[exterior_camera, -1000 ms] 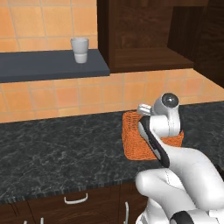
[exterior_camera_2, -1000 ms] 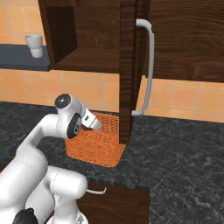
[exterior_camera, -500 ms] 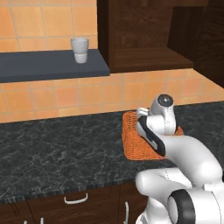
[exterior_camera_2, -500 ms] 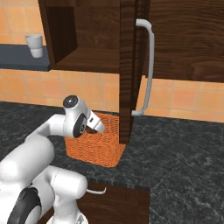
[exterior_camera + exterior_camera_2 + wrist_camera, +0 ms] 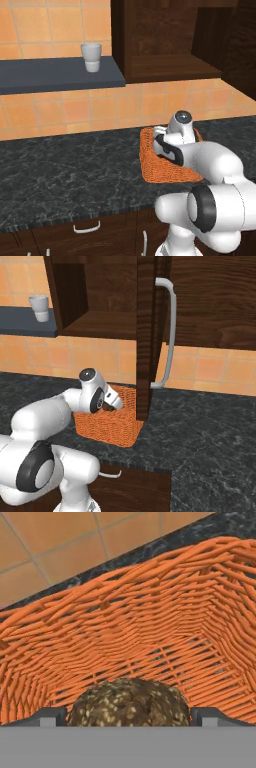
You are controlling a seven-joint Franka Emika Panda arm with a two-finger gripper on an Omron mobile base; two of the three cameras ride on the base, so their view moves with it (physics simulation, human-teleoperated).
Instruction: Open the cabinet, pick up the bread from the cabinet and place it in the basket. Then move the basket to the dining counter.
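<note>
The orange woven basket [image 5: 150, 162] [image 5: 107, 428] [image 5: 125, 637] stands on the black marbled counter under the cabinet [image 5: 170, 45]. The cabinet door [image 5: 147, 331] hangs open with its silver bar handle [image 5: 171, 331] facing right. My gripper [image 5: 116, 403] [image 5: 129, 717] reaches down into the basket and is closed on the bread. The bread [image 5: 130, 704], a dark speckled roll, is held in the basket between the two fingertips [image 5: 50, 716]. The dining counter is out of view.
A white cup [image 5: 91, 56] [image 5: 39, 307] stands on the dark wall shelf [image 5: 55, 75] to the left of the cabinet. Low drawers with small curved handles [image 5: 86, 228] run under the black counter [image 5: 60, 170]. The open door's edge hangs right beside the basket.
The hand stays at the basket with the jaws equally wide. The arm's elbow and lower links have swung and risen in the base views.
</note>
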